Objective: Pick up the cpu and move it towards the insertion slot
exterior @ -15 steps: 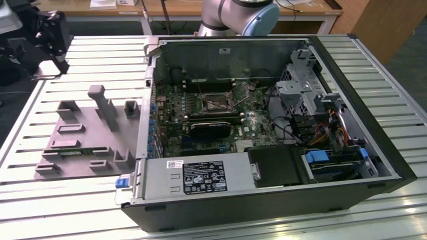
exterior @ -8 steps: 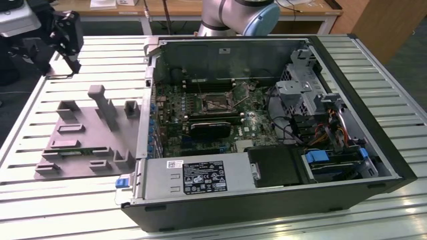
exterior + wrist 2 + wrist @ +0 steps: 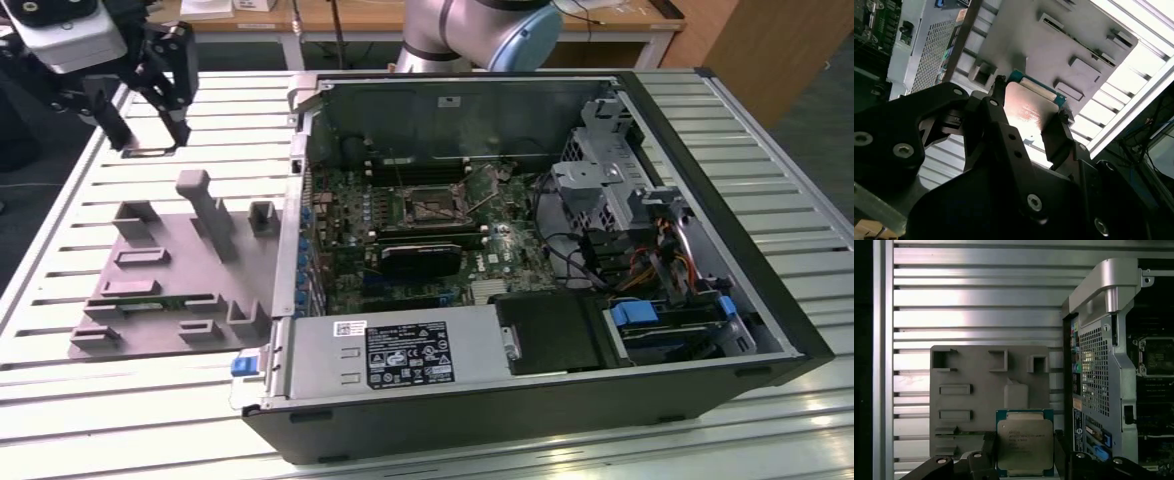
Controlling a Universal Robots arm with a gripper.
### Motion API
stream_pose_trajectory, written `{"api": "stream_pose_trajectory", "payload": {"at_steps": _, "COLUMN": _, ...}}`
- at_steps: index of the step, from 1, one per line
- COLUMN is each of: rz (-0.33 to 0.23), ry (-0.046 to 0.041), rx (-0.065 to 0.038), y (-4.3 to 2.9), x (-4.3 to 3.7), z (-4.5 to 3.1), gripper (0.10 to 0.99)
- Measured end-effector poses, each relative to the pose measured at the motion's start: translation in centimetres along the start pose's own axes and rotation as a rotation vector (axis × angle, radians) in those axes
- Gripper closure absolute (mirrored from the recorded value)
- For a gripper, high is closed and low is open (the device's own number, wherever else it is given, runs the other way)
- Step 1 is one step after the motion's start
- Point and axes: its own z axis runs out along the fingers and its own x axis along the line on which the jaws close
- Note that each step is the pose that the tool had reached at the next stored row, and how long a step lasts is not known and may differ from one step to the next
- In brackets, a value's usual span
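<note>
End effector: closed on the cpu, with its 2 fingers pressed against opposite edges of the chip
Cpu location: in the air above the grey fixture tray, touching nothing but the fingers, with the silver lid facing the first wrist view
Insertion slot: on the motherboard inside the open computer case, well apart from the chip and past the case's raised side wall
Fixture tray contents: a green memory stick lay in 1 narrow groove; the other pockets looked bare
Case contents: motherboard, black fan block, power supply, drive cage and loose cables
Tabletop: slatted metal, carrying both the tray and the case
Risk, slip: the grip was on thin edges only, so a jolt could let the chip tilt or drop onto the tray or slats
Risk, collision: a low path toward the socket could clip the case wall, probably knocking the chip askew
Risk, contacts: a fall would likely damage the chip's underside
</note>
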Motion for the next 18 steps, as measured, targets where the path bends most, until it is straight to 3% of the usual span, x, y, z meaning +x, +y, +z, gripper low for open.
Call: {"api": "stream_pose_trajectory", "payload": {"at_steps": 18, "rz": 0.000, "ry": 0.0002, "rx": 0.000, "y": 0.20, "x": -6.39, "z": 0.31, "gripper": 0.545}}
